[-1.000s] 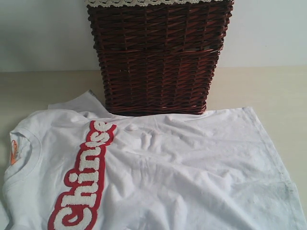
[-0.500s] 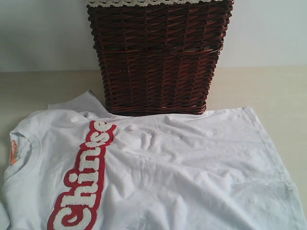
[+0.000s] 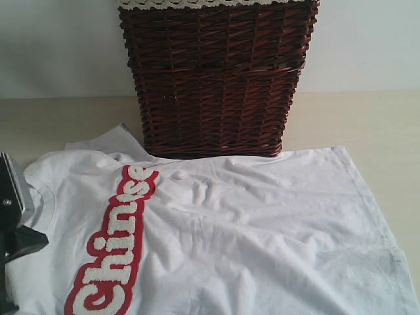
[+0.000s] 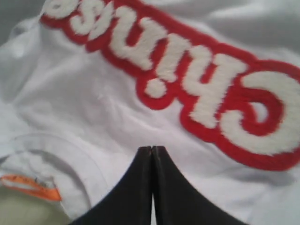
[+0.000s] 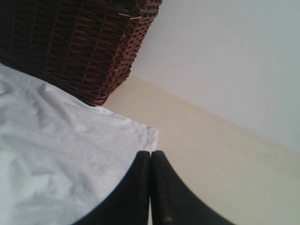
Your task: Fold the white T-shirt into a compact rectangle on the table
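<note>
shirt: the white t-shirt (image 3: 262, 230) lies spread front-up on the table (image 3: 367, 121); neck toward the left of the exterior view, hem toward the right; mildly creased
lettering: red-edged fuzzy word (image 3: 118, 243) runs across the chest
tag: orange tag (image 4: 35, 185) sits inside the collar (image 4: 70, 150)
basket: dark wicker basket (image 3: 216, 85) stands at the shirt's far edge, touching the cloth; lace trim (image 3: 197, 3) along its rim
left claw: left gripper (image 4: 152, 149) has its jaws pressed together; tips over the cloth between collar and lettering; contact with the cloth cannot be told
right claw: right gripper (image 5: 150, 153) has its jaws pressed together, near the shirt's hem corner; bare table just beside it
</note>
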{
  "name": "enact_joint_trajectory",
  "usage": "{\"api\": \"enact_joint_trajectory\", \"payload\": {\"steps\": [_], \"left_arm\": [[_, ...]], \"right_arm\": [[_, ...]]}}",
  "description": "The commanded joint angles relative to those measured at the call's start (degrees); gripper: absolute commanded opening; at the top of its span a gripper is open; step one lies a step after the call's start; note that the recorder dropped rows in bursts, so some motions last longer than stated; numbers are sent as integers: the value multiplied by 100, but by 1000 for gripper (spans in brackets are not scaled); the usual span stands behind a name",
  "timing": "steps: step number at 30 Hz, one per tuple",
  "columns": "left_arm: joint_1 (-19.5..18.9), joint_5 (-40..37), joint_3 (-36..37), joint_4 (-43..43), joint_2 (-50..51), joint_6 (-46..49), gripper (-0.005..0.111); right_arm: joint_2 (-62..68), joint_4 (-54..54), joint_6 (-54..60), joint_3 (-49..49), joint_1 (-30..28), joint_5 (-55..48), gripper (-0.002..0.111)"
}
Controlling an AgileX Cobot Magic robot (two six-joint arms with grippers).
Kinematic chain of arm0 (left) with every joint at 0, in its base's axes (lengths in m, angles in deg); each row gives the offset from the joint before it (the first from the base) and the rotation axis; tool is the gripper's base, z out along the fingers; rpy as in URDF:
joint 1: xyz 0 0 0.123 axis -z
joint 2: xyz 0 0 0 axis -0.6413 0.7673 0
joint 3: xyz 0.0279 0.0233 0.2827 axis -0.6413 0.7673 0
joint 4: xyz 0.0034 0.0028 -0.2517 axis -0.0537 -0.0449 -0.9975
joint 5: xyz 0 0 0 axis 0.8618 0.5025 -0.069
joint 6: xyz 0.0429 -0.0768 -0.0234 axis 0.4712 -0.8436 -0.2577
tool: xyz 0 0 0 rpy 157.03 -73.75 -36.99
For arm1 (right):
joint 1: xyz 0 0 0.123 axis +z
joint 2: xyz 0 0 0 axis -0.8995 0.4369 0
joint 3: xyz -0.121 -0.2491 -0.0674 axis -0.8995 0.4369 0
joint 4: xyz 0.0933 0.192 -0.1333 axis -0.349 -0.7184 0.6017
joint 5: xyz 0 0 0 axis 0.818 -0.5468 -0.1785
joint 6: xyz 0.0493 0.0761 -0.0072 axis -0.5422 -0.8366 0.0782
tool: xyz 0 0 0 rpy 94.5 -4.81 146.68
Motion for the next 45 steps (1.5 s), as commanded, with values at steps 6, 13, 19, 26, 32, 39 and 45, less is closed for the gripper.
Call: {"api": "enact_joint_trajectory", "payload": {"steps": [6,13,19,26,32,39,45], "left_arm": [[-1453,144,-310,-1650,1425,-79,0],[-2873,-2217,-344,-1446,1210,-36,0],[-3484,-3650,-436,-1033,1226,677,0],[-3484,-3349,-425,-548,1772,824,0],[-3484,-2804,-180,-490,1841,1255,0],[-3484,-2155,-118,-842,2132,1989,0],[-3484,-2153,-118,-877,2276,2031,0]], "right_arm": [[-35,-30,-10,31,9,34,0],[-35,-30,-10,31,9,34,0],[-35,-30,-10,31,9,34,0],[-35,-30,-10,31,9,34,0],[-35,-30,-10,31,9,34,0],[-35,-30,-10,31,9,34,0],[-35,-30,-10,31,9,34,0]]}}
